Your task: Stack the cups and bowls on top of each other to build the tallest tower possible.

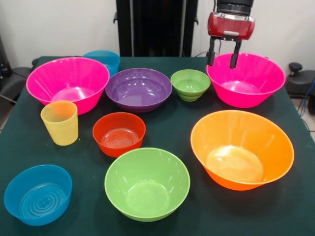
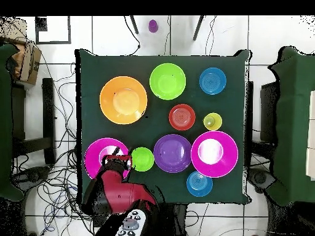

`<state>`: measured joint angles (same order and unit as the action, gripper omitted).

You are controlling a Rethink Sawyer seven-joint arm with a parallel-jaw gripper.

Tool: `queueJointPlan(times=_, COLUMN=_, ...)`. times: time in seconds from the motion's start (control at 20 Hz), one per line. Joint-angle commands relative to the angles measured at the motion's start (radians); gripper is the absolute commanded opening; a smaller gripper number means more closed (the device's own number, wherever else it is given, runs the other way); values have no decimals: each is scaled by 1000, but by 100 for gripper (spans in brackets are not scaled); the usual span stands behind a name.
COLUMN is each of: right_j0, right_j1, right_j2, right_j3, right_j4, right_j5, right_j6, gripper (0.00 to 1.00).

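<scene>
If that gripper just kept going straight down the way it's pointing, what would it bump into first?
Most likely the pink bowl beneath it: the open gripper hangs above that bowl's rim beside the small green bowl, so it would meet the rim or inner wall first. Exact depth is hard to judge.

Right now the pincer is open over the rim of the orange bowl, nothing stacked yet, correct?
Wrong bowl. The front view shows the pincer open over the rim of a pink bowl; the orange bowl sits apart, nearer the camera. Nothing is stacked yet.

A table (image 1: 172, 132) draped in dark green cloth is carrying nine separate bowls (image 1: 147, 183) and one yellow cup (image 1: 60, 122). Two pink, one purple, one small green and one blue are sitting along the back; nothing is stacking.
</scene>
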<state>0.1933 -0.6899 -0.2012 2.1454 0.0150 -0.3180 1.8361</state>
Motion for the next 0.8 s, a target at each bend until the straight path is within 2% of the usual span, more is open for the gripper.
queueJointPlan(times=0.05, right_j0=20, right_j1=1, right_j2=81, right_j3=57, right_j4=5, right_j5=35, right_j6=202, gripper=100)
queueJointPlan(times=0.45, right_j0=77, right_j1=72, right_j2=27, right_j3=24, right_j4=13, right_j5=-37, right_j6=191, gripper=100)
queueJointPlan(times=0.8, right_j0=47, right_j1=76, right_j2=46, right_j3=13, right_j4=4, right_j5=-18, right_j6=205, gripper=100)
